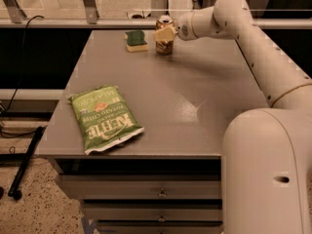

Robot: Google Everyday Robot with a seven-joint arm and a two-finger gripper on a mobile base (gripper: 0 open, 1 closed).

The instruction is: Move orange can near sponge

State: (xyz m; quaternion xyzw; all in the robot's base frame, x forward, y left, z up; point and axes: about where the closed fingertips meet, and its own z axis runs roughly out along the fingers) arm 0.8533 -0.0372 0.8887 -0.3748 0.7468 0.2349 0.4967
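Observation:
The orange can [164,44] is upright at the far edge of the grey table [195,106], its base on or just above the surface. My gripper [166,33] reaches in from the right and is opening around the can's upper part, with one pale finger [164,34] across its front. The sponge [136,40], dark green on top with a pale yellow base, lies flat just left of the can, a small gap apart.
A green chip bag [105,117] lies flat at the table's front left. My white arm [253,43] stretches along the table's right side, with my base at the front right. A glass railing [73,21] runs behind the table. Drawers sit under the front edge.

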